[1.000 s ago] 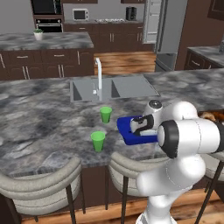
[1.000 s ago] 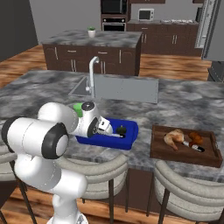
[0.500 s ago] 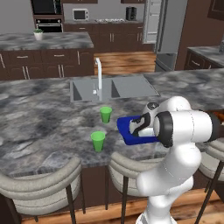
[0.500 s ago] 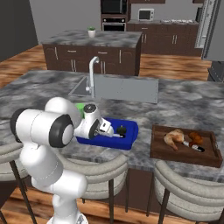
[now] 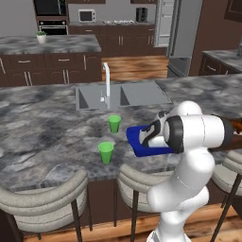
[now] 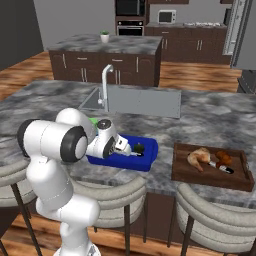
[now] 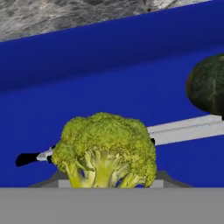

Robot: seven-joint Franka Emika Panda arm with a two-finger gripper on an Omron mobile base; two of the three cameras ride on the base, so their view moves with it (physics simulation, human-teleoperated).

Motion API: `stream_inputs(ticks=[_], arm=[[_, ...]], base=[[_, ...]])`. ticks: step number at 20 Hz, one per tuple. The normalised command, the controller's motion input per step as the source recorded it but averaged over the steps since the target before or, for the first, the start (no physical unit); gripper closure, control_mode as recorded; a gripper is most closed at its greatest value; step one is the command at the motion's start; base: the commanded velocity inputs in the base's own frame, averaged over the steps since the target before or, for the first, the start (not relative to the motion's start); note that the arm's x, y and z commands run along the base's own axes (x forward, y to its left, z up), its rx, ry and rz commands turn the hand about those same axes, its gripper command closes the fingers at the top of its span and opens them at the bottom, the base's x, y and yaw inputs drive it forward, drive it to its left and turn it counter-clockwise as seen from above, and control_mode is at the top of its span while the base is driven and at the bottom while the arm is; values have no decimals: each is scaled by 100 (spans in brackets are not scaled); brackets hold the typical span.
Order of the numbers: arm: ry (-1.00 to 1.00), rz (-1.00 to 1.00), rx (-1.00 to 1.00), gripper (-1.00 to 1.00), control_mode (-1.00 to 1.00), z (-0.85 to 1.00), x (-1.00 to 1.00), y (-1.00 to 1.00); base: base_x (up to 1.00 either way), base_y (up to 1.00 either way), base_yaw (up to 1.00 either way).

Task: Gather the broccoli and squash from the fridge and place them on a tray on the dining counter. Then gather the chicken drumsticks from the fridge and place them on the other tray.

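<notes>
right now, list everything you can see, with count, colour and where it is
broccoli: one, green-yellow, at the fingertips over the blue tray
squash: one, dark green, in the blue tray
blue tray: one, on the dining counter
knife: one, grey blade, in the blue tray
wooden tray: one, dark brown, right of the blue tray
chicken drumsticks: tan-orange, in the wooden tray
cups: two, green, left of the blue tray
sink: one, grey
gripper: closed on the broccoli

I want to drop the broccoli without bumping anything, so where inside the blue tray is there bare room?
In the hand view, the blue tray is bare between the knife and its far wall. It is crowded on the right, where the dark squash sits, and a knife lies across the floor behind the broccoli.
</notes>
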Motion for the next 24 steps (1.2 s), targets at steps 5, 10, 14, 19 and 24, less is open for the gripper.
stream_inputs(ticks=[5, 10, 14, 19, 24], arm=[[0, 0, 0, -100, -100, -15, 12, -2], [0, 0, 0, -100, -100, -4, -2, -1], [-1, 0, 0, -100, -100, 10, -35, 0], [-3, 1, 0, -100, -100, 59, -38, -2], [-4, 5, 0, -100, -100, 89, -36, -4]], base=[[0, 0, 0], [0, 0, 0], [0, 0, 0], [0, 0, 0], [0, 0, 0]])
